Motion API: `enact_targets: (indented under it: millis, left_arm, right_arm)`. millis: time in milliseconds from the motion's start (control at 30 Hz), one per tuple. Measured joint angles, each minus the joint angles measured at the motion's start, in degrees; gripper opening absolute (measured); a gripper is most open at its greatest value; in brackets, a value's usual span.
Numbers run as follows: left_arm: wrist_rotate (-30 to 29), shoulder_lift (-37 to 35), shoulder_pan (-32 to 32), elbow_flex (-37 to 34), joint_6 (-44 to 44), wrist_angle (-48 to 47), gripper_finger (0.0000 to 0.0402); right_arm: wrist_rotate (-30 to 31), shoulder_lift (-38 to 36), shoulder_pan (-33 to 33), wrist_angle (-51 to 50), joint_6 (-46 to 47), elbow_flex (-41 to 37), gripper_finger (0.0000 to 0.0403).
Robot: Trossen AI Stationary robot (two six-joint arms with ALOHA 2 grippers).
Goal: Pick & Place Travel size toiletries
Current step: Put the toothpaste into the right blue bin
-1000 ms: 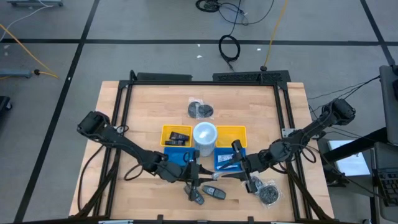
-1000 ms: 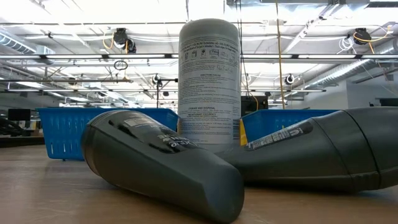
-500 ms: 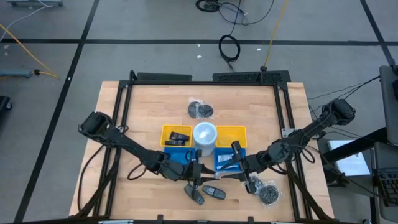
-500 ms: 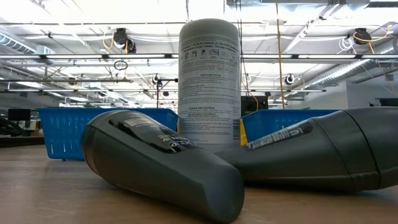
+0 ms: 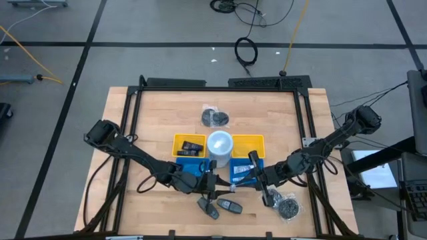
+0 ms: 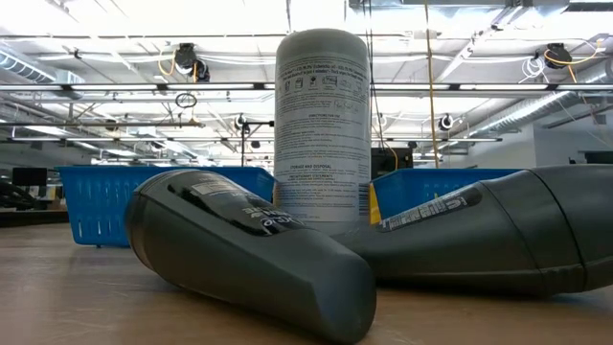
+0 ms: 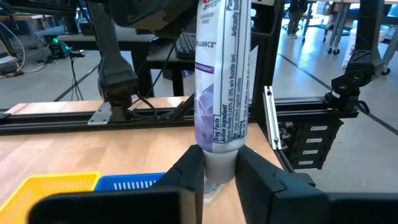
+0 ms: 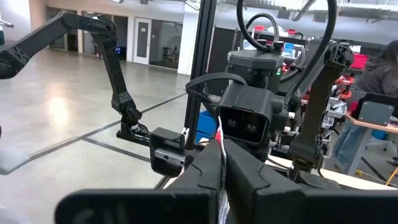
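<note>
A white travel-size tube (image 7: 222,81) with purple and blue print hangs between my two grippers, above the table's near middle (image 5: 230,189). My left gripper (image 7: 219,173) (image 5: 215,185) is shut on its grey cap end. My right gripper (image 8: 222,155) (image 5: 249,180) faces it from the table's right and is shut on the tube's flat far end. In the low view both grippers and the tube are out of sight. My left gripper pinches the tube's grey cap (image 7: 219,163) between its two fingers. The fingers come nearly level from the table's left and lie across the cap of the tube, which rises upright from them, clear of the table. My right gripper pinches the tube's thin flat end (image 8: 219,140) between its shut fingers, coming about level from the table's right. Only a narrow red and white edge shows above the fingers. That end is off the table.
A white canister (image 5: 219,148) stands among yellow bins (image 5: 189,145) and blue bins (image 5: 241,171). Two dark grey toiletry bottles lie near the front edge and fill the low view (image 6: 249,249). Bags of metal bits lie at the far middle (image 5: 215,118) and near right (image 5: 289,209).
</note>
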Motion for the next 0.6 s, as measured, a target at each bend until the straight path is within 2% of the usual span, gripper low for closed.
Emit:
enact_targets:
  millis: [167, 600]
  left_arm:
    - [-0.29, 0.0, 0.02, 0.0, -0.04, -0.24, 0.0118]
    - [0.63, -0.55, -1.62, 0.01, -0.25, -2.02, 0.02]
  right_arm:
    - [-0.04, 0.0, 0.02, -0.22, 0.0, 0.0, 0.0002]
    - [0.22, -0.15, 0.02, -3.78, 0.13, 0.0, 0.0001]
